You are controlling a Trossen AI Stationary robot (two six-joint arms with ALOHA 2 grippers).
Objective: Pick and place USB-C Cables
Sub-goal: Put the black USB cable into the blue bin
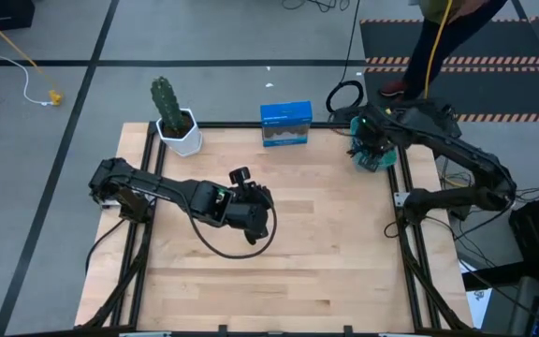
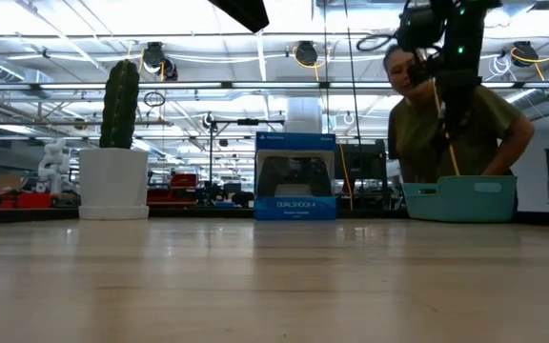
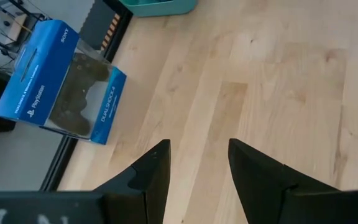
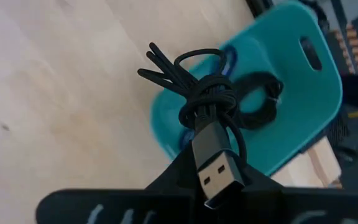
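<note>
My right gripper point(image 1: 372, 148) hangs over the teal bin point(image 1: 379, 161) at the table's far right corner, shut on a black bundled USB cable point(image 4: 204, 93). In the right wrist view the bin point(image 4: 291, 68) lies below the bundle, with another coiled black cable point(image 4: 261, 99) on its floor. A bit of blue-purple cable point(image 4: 230, 59) shows behind the held bundle. The low view shows this gripper point(image 2: 437, 43) well above the bin point(image 2: 460, 198). My left gripper point(image 3: 197, 168) is open above bare wood near the table's middle point(image 1: 258, 198) and holds nothing. My right gripper holds the black cable by its plug end point(image 4: 213, 165), pinched between the two fingers point(image 4: 166, 183). The tied bundle point(image 4: 204, 93) sticks out past the fingertips, with loose loops beyond it. The cable is lifted clear and hangs over the bin.
A blue PlayStation controller box point(image 1: 285, 124) stands at the far edge, with a potted cactus point(image 1: 171, 117) to its left. A large black cable ring point(image 1: 344, 95) lies on the floor beyond the table. A person point(image 2: 446, 124) stands behind the bin. Bare wood point(image 1: 298, 271) fills the near half.
</note>
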